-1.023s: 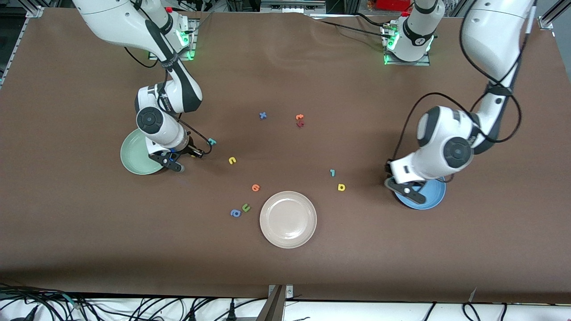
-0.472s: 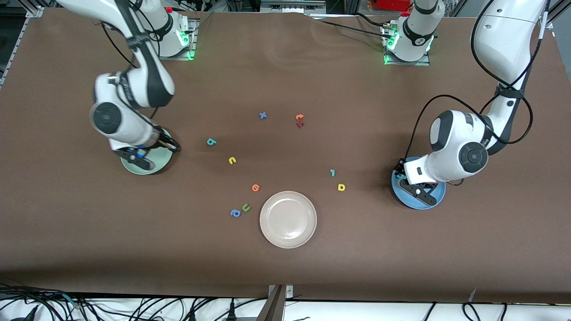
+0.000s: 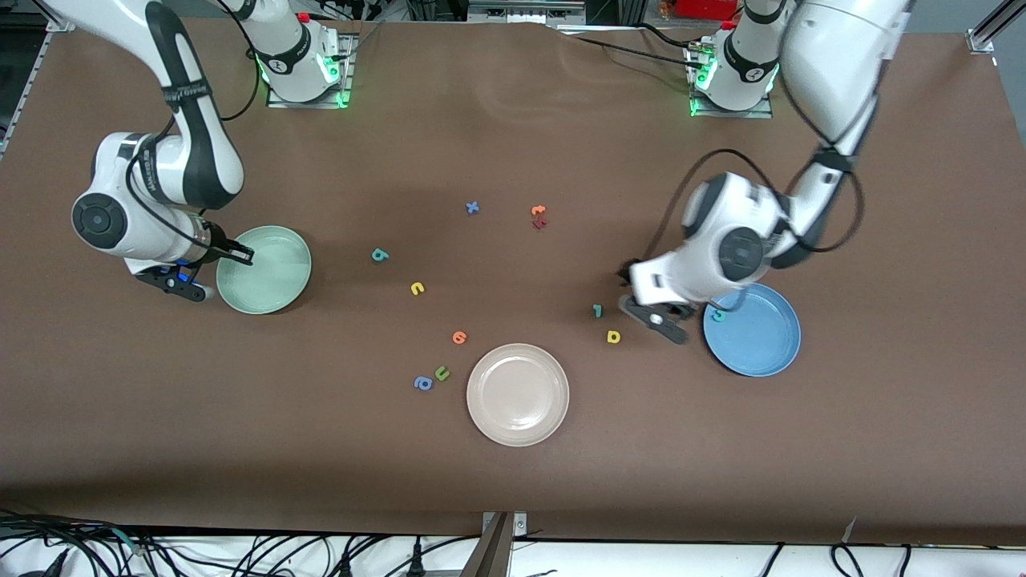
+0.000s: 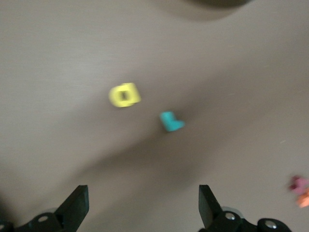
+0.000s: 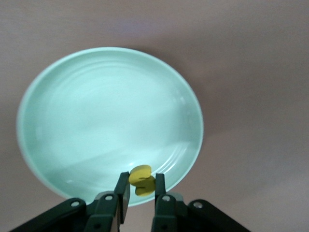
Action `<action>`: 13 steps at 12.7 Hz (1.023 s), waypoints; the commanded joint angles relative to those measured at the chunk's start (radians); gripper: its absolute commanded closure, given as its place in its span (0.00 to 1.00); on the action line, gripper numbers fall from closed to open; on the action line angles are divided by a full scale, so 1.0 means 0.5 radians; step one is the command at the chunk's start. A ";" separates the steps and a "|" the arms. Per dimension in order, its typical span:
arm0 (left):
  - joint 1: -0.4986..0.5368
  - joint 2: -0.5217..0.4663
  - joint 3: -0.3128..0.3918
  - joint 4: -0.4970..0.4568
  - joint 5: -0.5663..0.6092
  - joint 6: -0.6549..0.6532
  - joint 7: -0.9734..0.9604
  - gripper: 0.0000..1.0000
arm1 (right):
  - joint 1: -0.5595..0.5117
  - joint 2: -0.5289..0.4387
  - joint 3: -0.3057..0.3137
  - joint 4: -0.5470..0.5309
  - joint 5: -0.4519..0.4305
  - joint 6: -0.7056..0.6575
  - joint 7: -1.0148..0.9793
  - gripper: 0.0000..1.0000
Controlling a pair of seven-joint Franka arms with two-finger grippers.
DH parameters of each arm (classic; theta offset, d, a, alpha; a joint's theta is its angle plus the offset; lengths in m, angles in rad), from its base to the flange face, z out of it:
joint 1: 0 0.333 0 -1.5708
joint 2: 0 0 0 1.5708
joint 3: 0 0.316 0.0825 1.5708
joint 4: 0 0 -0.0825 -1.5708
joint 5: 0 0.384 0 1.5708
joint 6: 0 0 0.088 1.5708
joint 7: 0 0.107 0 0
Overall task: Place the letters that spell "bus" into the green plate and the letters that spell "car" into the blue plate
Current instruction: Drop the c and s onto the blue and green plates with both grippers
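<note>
- While the right gripper (image 5: 141, 188) is held over the rim of the green plate (image 3: 272, 276), a yellow "s" (image 5: 140, 177) is pinched between its fingers.
- The left gripper (image 4: 142, 205) is seen with its jaws spread wide and nothing between them, over the table just beside the blue plate (image 3: 761, 340).
- A teal "c" (image 3: 718, 316) is found lying in the blue plate, near its rim.
- A thin teal "r" (image 3: 597, 310) and a yellow "a" (image 3: 613, 336) are seen on the table beside the left gripper.
- A teal "b" (image 3: 380, 255) and a yellow "u" (image 3: 417, 288) are left on the table between the green plate and the middle.
- A beige-white plate (image 3: 518, 394) is placed nearer the front camera, with a green "u" (image 3: 442, 373) and a blue "a" (image 3: 422, 383) beside it.
</note>
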 commanded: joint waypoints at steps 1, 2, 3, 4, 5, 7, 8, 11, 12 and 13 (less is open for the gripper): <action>-0.101 0.203 0.042 0.190 -0.035 0.082 -0.152 0.00 | -0.003 0.146 -0.002 -0.007 0.025 0.151 -0.074 1.00; -0.134 0.255 0.045 0.230 -0.035 0.110 -0.155 0.00 | -0.003 0.176 -0.002 -0.010 0.028 0.194 -0.074 1.00; -0.171 0.280 0.063 0.231 -0.023 0.113 -0.155 0.03 | -0.003 0.195 0.001 -0.010 0.028 0.204 -0.074 1.00; -0.175 0.286 0.097 0.234 0.059 0.116 -0.155 0.13 | 0.000 0.192 0.001 -0.010 0.028 0.201 -0.077 0.97; -0.159 0.311 0.100 0.243 0.130 0.116 -0.161 0.24 | 0.000 0.189 0.001 -0.007 0.028 0.198 -0.089 0.80; -0.175 0.344 0.100 0.292 0.128 0.116 -0.247 0.46 | 0.000 0.171 0.001 -0.001 0.028 0.180 -0.108 0.23; -0.190 0.354 0.100 0.292 0.143 0.116 -0.311 0.51 | 0.000 0.140 0.001 0.005 0.028 0.155 -0.108 0.04; -0.199 0.400 0.100 0.289 0.143 0.220 -0.339 0.50 | 0.000 0.027 0.001 0.112 0.028 -0.114 -0.099 0.01; -0.199 0.418 0.100 0.292 0.128 0.227 -0.339 0.50 | 0.003 -0.001 0.004 0.176 0.028 -0.221 -0.083 0.01; -0.202 0.421 0.100 0.292 0.131 0.230 -0.342 0.50 | 0.009 -0.004 0.010 0.262 0.028 -0.353 -0.053 0.01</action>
